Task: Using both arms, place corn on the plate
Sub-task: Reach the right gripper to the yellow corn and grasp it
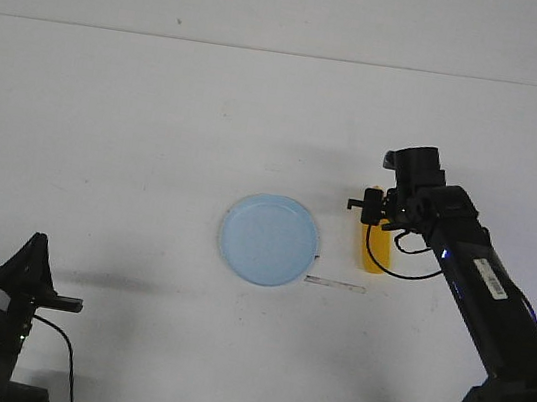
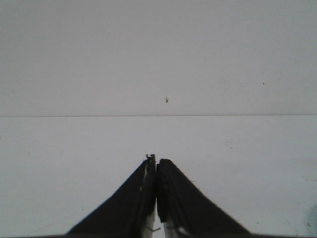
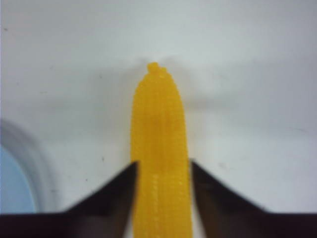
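Note:
The yellow corn (image 1: 374,252) lies on the white table just right of the pale blue plate (image 1: 269,240), its length running front to back. My right gripper (image 1: 378,217) is over the corn's far part. In the right wrist view the corn (image 3: 158,129) runs between the gripper's (image 3: 162,166) two black fingers. Neither finger touches it, and both are still above it. The plate's rim (image 3: 29,153) shows at that view's edge. My left gripper (image 1: 35,252) rests at the front left, far from both. In its wrist view it (image 2: 156,161) is shut and empty.
A thin pale strip (image 1: 335,285) lies on the table in front of the plate and corn. The table's back edge (image 1: 290,55) meets a plain wall. The left wrist view shows only bare table, wall and a bit of the plate.

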`<move>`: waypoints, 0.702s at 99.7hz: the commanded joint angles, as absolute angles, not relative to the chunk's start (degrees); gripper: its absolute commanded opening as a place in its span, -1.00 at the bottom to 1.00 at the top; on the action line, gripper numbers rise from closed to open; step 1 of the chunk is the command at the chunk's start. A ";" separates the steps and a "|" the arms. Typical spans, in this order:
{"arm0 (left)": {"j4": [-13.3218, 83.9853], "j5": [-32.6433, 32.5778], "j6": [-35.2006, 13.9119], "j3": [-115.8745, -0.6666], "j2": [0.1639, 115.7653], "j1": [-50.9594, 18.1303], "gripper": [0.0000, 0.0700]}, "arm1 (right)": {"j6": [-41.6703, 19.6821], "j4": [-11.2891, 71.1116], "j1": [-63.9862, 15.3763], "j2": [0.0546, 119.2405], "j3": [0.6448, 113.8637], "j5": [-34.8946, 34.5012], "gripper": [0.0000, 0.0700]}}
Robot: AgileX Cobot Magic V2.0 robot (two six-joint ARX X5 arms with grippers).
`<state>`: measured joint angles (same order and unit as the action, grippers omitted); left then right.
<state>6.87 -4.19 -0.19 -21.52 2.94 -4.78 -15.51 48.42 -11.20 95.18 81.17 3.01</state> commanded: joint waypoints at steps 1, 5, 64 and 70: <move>6.00 -4.10 -0.71 -22.00 2.92 -4.84 -0.99 | -16.25 48.75 -11.40 97.06 82.48 2.87 0.57; 6.00 -4.10 -0.71 -22.00 2.92 -4.84 -0.99 | -16.05 49.04 -11.42 97.71 82.48 2.59 0.57; 6.00 -4.10 -0.71 -22.00 2.92 -4.84 -0.99 | -14.02 49.71 -11.38 105.21 82.43 0.38 0.56; 6.00 -4.10 -0.71 -22.00 2.92 -4.84 -0.99 | -14.00 49.82 -11.29 105.89 82.43 0.38 0.53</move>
